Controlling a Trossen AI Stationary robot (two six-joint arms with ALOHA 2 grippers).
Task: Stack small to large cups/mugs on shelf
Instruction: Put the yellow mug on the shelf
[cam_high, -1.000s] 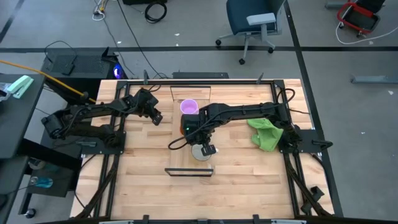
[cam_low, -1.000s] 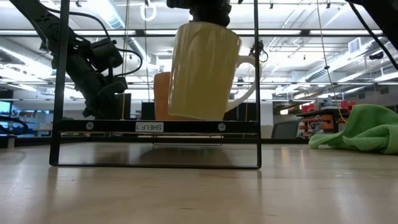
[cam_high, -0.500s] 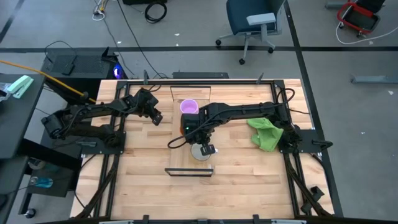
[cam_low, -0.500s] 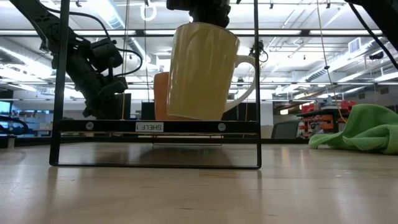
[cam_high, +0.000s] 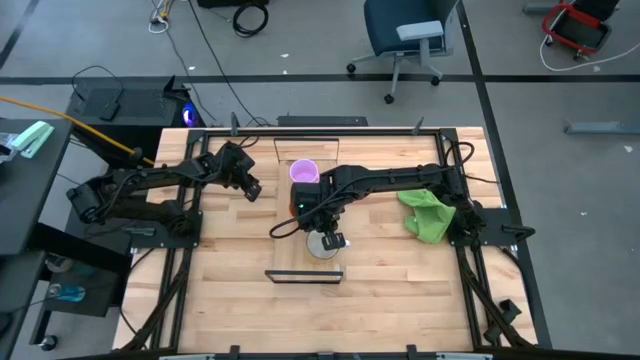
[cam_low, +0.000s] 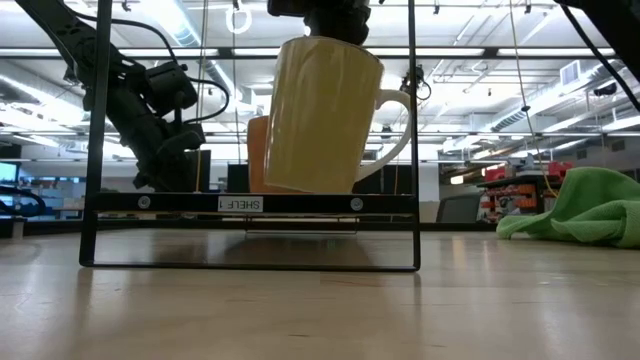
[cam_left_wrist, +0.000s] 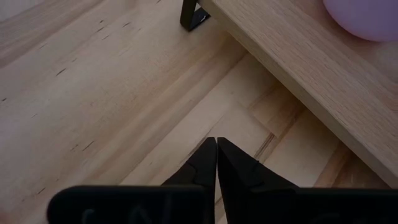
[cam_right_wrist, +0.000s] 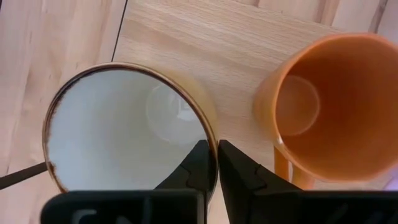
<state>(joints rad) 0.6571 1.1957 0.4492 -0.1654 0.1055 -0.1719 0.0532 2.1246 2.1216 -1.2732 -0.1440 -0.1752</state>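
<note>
The shelf (cam_high: 305, 262) is a narrow light board with black end frames, running from the far to the near side of the table. The purple mug (cam_high: 304, 172) stands on its far part. The orange mug (cam_right_wrist: 323, 112) stands at its middle, under my right arm in the high view. My right gripper (cam_high: 331, 238) is over the shelf's near part, shut on the white mug (cam_low: 325, 115), right beside the orange mug (cam_low: 260, 150). My left gripper (cam_left_wrist: 216, 146) is shut and hovers over the tabletop left of the shelf (cam_left_wrist: 298, 56), touching nothing. My right gripper pinches the white mug's rim (cam_right_wrist: 211, 134), on the side toward the orange mug. One finger is inside the mug and one outside. The fingers come from above, pointing down. The mug hangs tilted with its handle (cam_low: 400, 125) out to one side; whether its base touches the shelf board, I cannot tell.
A green cloth (cam_high: 425, 212) lies on the tabletop right of the shelf, beside my right arm. The near shelf frame (cam_low: 250, 203) rises as thin black uprights on either side of the held mug. Bare tabletop lies left and near of the shelf.
</note>
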